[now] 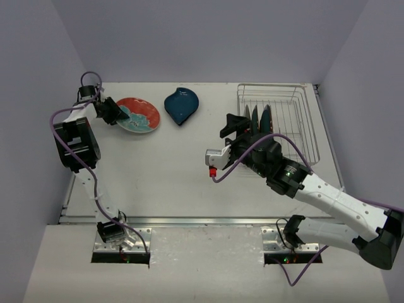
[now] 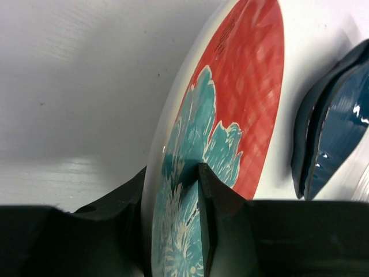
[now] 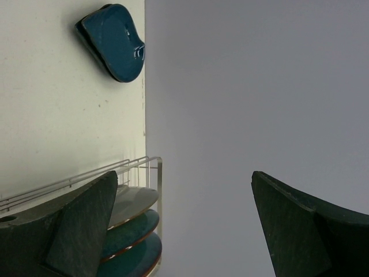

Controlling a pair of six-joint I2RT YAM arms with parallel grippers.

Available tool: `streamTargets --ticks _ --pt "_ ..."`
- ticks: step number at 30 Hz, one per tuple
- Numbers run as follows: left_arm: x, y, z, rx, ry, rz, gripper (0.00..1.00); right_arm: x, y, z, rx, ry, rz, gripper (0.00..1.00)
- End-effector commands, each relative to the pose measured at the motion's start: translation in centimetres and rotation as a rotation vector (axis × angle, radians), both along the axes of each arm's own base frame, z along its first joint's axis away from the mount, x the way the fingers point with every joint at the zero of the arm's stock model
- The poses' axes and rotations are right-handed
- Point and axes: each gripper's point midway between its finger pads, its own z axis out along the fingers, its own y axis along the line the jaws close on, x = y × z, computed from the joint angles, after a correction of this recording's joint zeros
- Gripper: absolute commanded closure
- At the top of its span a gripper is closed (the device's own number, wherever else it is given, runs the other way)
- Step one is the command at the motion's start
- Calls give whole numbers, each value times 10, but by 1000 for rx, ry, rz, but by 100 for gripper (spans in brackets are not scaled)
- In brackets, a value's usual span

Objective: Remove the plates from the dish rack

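Far back, the leaf-shaped dish (image 1: 182, 105) points its tip nearward.

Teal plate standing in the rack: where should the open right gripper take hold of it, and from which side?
Grip the upper rim of the teal plate, coming down from above with one finger on each face. It stands on edge in the dish rack with other plates close beside it, so probably only its top edge is free. The right gripper looks wide enough open.
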Motion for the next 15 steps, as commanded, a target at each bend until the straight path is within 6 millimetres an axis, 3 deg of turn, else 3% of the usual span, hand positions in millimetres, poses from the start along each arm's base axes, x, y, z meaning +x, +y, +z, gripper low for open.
streamTargets --ticks 1,4,8,12,15 --pt "5 56 -25 269 68 115 71 -2 -6 24 61 -18 -22 1" --pt "3 55 -36 269 83 94 70 -3 -6 25 57 -22 -16 1" --pt "3 38 -45 190 69 30 67 -3 -6 25 53 -18 -15 1" --pt "3 28 -53 132 66 -11 49 -5 -6 27 46 -12 -11 1" --pt "1 29 -58 128 73 -16 42 -6 -8 28 43 -10 -12 1"
